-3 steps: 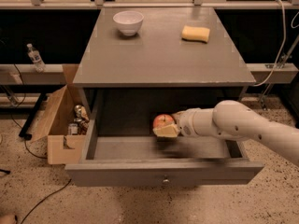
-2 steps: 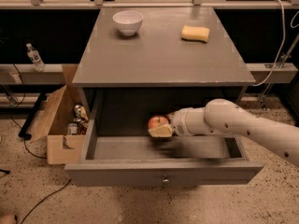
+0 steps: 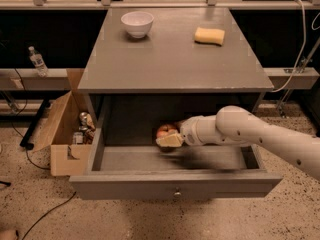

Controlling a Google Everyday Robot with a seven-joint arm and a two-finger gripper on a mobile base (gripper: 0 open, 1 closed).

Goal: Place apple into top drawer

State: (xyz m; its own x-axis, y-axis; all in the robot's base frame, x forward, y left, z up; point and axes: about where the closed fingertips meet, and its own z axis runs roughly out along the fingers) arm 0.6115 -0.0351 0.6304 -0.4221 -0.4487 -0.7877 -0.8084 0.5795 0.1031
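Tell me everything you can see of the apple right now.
The apple is round and red with a smooth skin. Only its upper part shows, because the pale pincer in front of it hides the lower front. It sits inside the open top drawer, toward the back and slightly left of the middle, and rests on the drawer floor. No stem can be made out.

Soft, even light from overhead. Grey tabletop (image 3: pixel 175 59) bright, with a mild sheen. Top drawer (image 3: pixel 175 185) dim inside, and the recess behind it near black. Gripper (image 3: pixel 168 137) low inside the drawer, jaws open at the apple (image 3: pixel 164 130), both smeared. Soft, blurred shadow on the drawer floor beneath the arm.
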